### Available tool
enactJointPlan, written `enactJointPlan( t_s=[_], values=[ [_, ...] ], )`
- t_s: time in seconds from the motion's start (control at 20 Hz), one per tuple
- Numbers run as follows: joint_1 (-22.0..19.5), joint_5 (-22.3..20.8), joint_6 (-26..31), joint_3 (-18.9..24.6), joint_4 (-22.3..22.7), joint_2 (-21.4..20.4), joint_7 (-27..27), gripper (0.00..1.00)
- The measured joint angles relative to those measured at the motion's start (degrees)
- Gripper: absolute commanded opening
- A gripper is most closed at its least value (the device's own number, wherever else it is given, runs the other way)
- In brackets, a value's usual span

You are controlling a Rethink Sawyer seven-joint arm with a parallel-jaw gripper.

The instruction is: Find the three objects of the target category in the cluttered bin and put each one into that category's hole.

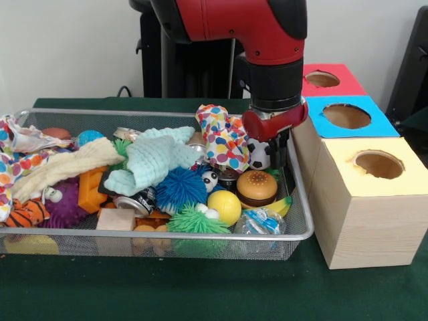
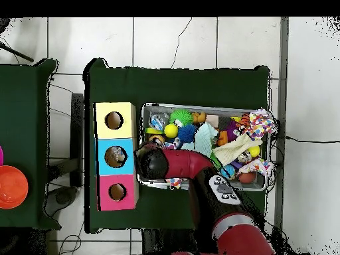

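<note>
Front view, claw (image 1: 281, 144) low at the bin's (image 1: 302, 200) right end beside polka-dot cloth (image 1: 224, 137), finger state cannot be told

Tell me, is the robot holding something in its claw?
It cannot be told. The gripper is low in the bin at the end by the boxes, beside the polka-dot cloth, and its tips are hidden.

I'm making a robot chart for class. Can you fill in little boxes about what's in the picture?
arm: red and black, reaching down over the bin's end nearest the boxes
pincer: low in the bin, tips hidden, open or shut unclear
bin: silver wire mesh, full of toys and cloths
plastic bag: clear, blue print, front corner
polka-dot cloth: beside the pincer
boxes: yellow, blue, red, each with a hole
</note>
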Motion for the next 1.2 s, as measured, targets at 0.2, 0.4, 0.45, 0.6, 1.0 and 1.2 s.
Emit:
enactJointPlan(
  t_s=[0.2,0.4,0.45,0.6,1.0,1.2],
  values=[
    [0.0,0.0,0.0,0.0,-1.4,0.1,0.0,0.00],
    [0.0,0.0,0.6,0.0,-2.9,-0.3,0.0,0.00],
    [0.0,0.0,0.9,0.0,-3.1,-0.4,0.0,0.00],
    [0.1,0.0,2.4,0.0,-3.7,-1.4,0.0,0.00],
    [1.8,0.5,8.2,0.0,-7.3,-3.7,0.0,0.00],
    [2.6,1.0,9.9,0.0,-9.9,-3.9,0.0,0.00]
  ],
)
